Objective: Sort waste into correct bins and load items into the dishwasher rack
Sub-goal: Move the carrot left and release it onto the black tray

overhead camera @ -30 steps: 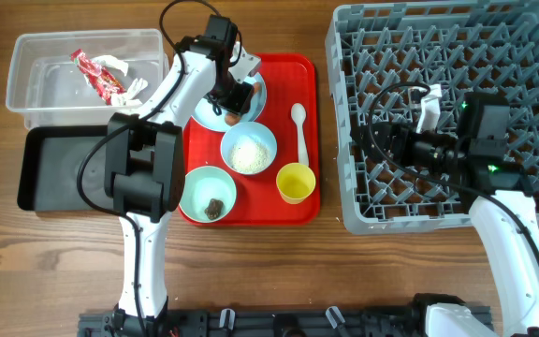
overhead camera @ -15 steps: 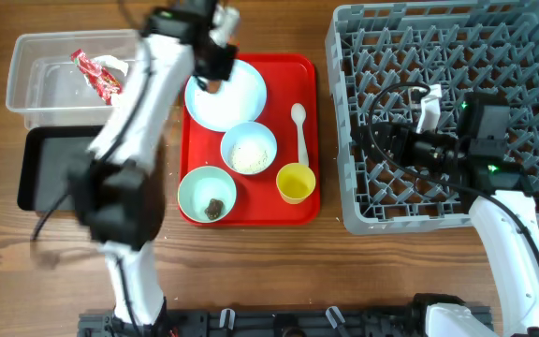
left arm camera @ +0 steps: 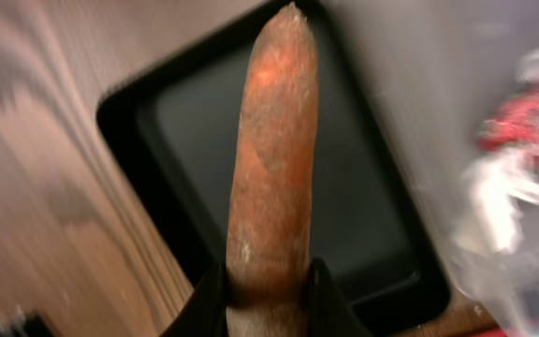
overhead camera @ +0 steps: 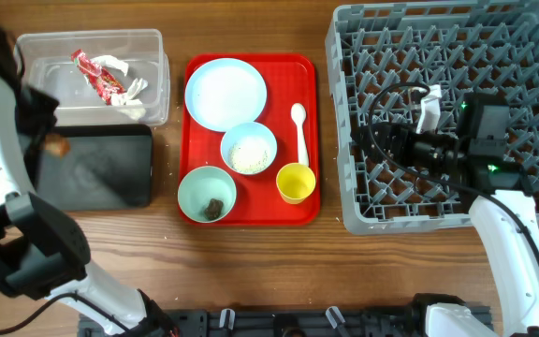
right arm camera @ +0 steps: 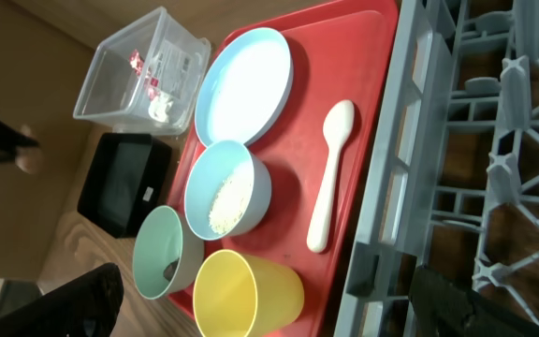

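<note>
My left gripper (overhead camera: pixel 49 137) is shut on the orange-brown carrot piece (overhead camera: pixel 58 146) and holds it over the left edge of the black tray (overhead camera: pixel 101 168). In the left wrist view the carrot piece (left arm camera: pixel 274 159) stands between the fingers (left arm camera: pixel 268 304) above the black tray (left arm camera: pixel 363 197). The clear tub (overhead camera: pixel 50 94) holds the red-and-white wrapper (overhead camera: pixel 103 75). The plate (overhead camera: pixel 225 93), rice bowl (overhead camera: pixel 249 149), mint bowl (overhead camera: pixel 195 187) with a brown lump (overhead camera: pixel 214 207), yellow cup (overhead camera: pixel 296 182) and spoon (overhead camera: pixel 299 131) lie on the red tray. My right gripper (overhead camera: pixel 388 145) is open and empty over the rack (overhead camera: pixel 457 56).
The flat red tray (overhead camera: pixel 279 75) lies between the bins and the rack. The right wrist view shows the tray (right arm camera: pixel 363 112), cup (right arm camera: pixel 241 295), spoon (right arm camera: pixel 330 173) and rack edge (right arm camera: pixel 391 187). Only two bowls show. Cables run over the rack.
My left arm has swung left from the plate on the red tray, carrying the carrot piece, to above the black tray's left edge. The right arm has not moved.
</note>
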Controlling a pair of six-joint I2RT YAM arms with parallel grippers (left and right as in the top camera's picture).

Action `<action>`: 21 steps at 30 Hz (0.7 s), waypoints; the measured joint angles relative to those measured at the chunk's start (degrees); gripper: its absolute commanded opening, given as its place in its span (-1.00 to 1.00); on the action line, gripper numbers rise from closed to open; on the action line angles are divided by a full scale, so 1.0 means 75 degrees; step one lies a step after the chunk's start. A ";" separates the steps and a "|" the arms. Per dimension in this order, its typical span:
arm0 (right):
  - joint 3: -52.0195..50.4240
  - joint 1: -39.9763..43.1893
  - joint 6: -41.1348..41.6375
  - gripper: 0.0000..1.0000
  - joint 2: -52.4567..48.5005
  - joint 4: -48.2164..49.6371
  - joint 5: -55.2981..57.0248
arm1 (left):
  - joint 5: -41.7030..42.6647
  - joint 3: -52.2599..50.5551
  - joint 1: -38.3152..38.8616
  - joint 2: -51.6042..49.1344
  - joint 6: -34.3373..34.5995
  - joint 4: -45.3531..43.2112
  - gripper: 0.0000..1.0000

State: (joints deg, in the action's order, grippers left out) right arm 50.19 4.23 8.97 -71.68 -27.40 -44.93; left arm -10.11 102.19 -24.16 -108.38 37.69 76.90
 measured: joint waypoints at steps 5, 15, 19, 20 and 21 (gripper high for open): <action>0.0000 0.0000 0.0000 0.99 0.0000 0.0000 0.0000 | 0.0370 -0.2463 -0.0460 -0.0052 0.1323 -0.2095 -0.48; 0.0000 0.0000 0.0000 1.00 0.0000 -0.0055 0.0000 | 0.0600 -0.3998 -0.0437 -0.0073 0.1833 -0.3786 0.82; 0.0000 0.0000 0.0000 1.00 0.0000 -0.0067 0.0000 | 0.1358 -0.3474 -0.0446 -0.0064 0.1399 -0.3072 0.99; 0.0000 0.0000 0.0000 0.99 0.0000 -0.0058 0.0003 | 0.1515 -0.3276 -0.0446 -0.0026 0.1250 -0.2865 0.99; 0.0000 0.0000 0.0000 0.99 -0.0003 -0.0058 0.0003 | 0.1868 -0.2818 -0.0446 0.0023 0.1046 -0.2410 0.99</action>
State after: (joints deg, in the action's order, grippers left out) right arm 50.19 4.23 8.97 -71.70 -27.83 -44.91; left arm 3.90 81.06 -27.51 -108.20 45.54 58.83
